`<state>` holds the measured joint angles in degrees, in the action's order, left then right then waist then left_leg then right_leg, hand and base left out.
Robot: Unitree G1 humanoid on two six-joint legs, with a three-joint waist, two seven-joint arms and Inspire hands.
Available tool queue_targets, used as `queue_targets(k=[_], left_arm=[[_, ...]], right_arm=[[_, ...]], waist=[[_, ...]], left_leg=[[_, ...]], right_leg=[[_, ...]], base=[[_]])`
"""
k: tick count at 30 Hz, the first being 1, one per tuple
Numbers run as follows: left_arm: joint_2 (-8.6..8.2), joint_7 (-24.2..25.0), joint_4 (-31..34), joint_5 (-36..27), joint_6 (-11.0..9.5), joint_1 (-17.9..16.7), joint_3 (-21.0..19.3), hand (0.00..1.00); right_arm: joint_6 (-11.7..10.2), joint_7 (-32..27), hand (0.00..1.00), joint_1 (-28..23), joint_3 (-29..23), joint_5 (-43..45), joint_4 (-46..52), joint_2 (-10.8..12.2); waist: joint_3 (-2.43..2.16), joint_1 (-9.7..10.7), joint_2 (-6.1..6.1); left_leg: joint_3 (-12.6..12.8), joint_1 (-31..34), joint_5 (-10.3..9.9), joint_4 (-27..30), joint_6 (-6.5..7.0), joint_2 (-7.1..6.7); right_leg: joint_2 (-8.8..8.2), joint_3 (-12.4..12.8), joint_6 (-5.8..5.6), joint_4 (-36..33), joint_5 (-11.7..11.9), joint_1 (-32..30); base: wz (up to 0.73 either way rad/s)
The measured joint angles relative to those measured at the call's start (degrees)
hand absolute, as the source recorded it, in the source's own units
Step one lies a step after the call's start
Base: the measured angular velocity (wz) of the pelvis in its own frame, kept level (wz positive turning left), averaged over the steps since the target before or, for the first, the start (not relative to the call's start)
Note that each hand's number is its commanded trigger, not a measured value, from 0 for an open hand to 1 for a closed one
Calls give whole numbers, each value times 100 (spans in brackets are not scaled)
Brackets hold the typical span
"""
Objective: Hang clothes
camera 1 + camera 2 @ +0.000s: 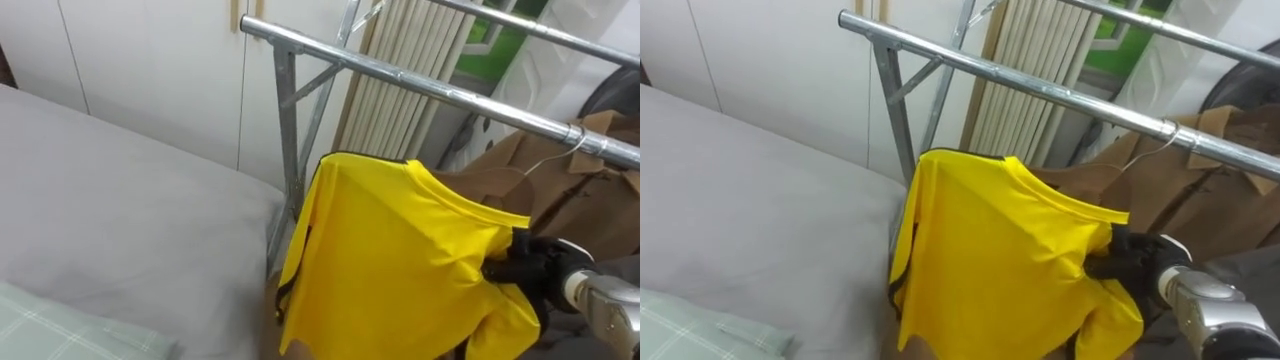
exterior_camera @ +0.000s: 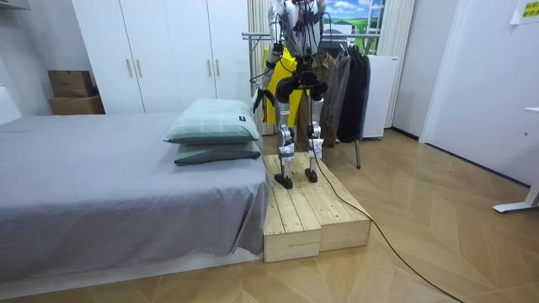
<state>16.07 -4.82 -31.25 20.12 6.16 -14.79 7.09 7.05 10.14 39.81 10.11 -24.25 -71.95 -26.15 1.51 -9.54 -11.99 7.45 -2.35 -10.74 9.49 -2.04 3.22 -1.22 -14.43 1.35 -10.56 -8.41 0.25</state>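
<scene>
Right robot hand grips yellow shirt; room view shows wooden platform

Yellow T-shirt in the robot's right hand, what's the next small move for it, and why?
Probably draw the yellow T-shirt's shoulder over the end of the hanger that already hangs from the grey metal rail, then let go. The hand grips the shirt at one shoulder, lower than the rail, and the other shoulder already looks to be on the hanger.

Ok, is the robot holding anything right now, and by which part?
Yes: its right hand is curled on the yellow shirt, gripping the shoulder end on the side of the brown coat.
</scene>
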Motion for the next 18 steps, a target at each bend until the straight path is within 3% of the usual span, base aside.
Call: queue_targets(k=[11, 12, 13, 14, 15, 18], left_arm=[[9, -3, 41, 32, 133, -11, 108, 0], [7, -3, 55, 36, 138, -7, 134, 0], [7, -3, 55, 38, 140, -5, 138, 0], [8, -3, 54, 39, 150, -8, 142, 0], [7, -3, 54, 39, 163, -11, 146, 0], [8, -4, 54, 42, 224, -38, 146, 0]], right_arm=[[-69, -55, 100, 0, -5, 5, 56, 0], [-90, -79, 91, 0, -5, 5, 59, 0], [-100, -80, 44, 0, -5, 5, 59, 0], [-119, -78, 12, 0, -5, 6, 59, 0], [-125, -78, 0, 0, -5, 6, 59, 0], [-139, -119, 0, 0, -11, 29, 58, 0]], waist=[[2, -20, 65], [-1, -19, 77], [-2, -20, 82], [-1, -21, 94], [-2, -21, 101], [-6, -22, 122]], left_leg=[[-21, 99, 0, 17, 0, -3], [-21, 103, 0, 19, 0, -3], [-20, 103, 0, 19, 0, -3], [-22, 102, 0, 19, 0, -1], [-22, 102, 0, 20, 0, -1], [-23, 90, 0, 21, 0, -1]], right_leg=[[-7, -62, 1, 0, 1, -60], [-7, -69, 1, 1, 1, -60], [-6, -71, 1, 1, 1, -60], [-4, -73, 1, 2, 1, -59], [-3, -75, 1, 2, 1, -59], [-3, -72, 1, 2, 1, -52]], base=[[0], [3], [0], [0], [0], [0]])
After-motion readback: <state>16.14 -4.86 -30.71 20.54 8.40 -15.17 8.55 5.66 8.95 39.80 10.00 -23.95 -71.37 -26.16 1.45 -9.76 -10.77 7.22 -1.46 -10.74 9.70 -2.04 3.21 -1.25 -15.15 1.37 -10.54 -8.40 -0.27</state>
